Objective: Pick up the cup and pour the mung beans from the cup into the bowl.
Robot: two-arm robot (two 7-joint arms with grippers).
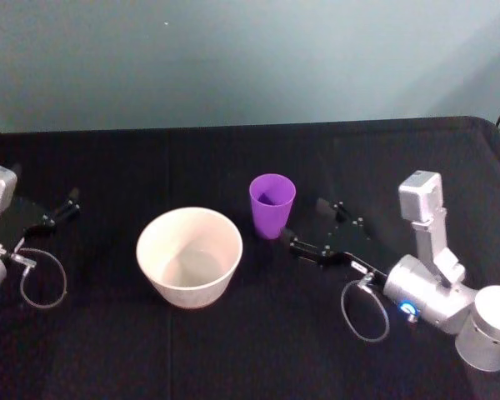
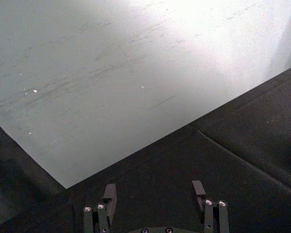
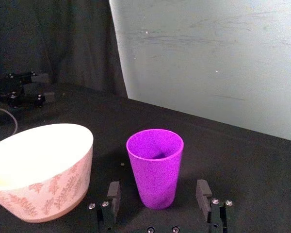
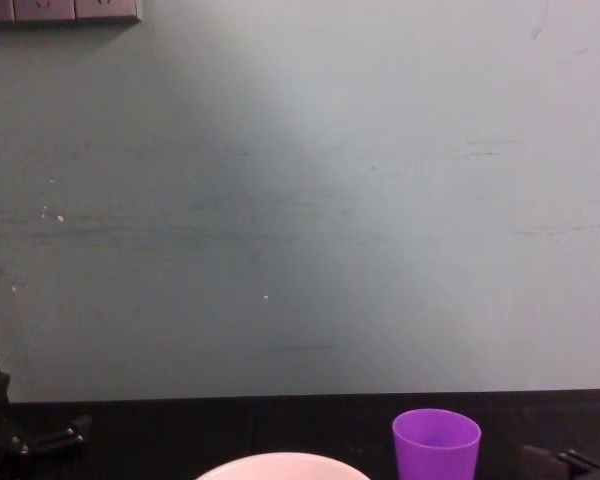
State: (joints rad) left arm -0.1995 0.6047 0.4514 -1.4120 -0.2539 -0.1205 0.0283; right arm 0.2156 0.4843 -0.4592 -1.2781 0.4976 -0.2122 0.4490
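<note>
Cup [image 1: 272, 205] stands upright near right tool's [image 1: 302, 219] spread fingers; left tool [image 2: 154, 188] released.

No text, labels, brands or numbers readable, cup [image 3: 154, 167] plain purple, bowl [image 3: 44, 190] with reddish leaf pattern only, no lettering

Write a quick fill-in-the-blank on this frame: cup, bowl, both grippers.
1. The cup stands ___ on the black table.
2. The cup is on the robot's ___ side of the bowl.
3. The right gripper, close beside the cup, has its fingers ___.
4. The left gripper, fingers open, is parked near the table's ___ edge.

Missing words: upright; right; open; left.
</note>
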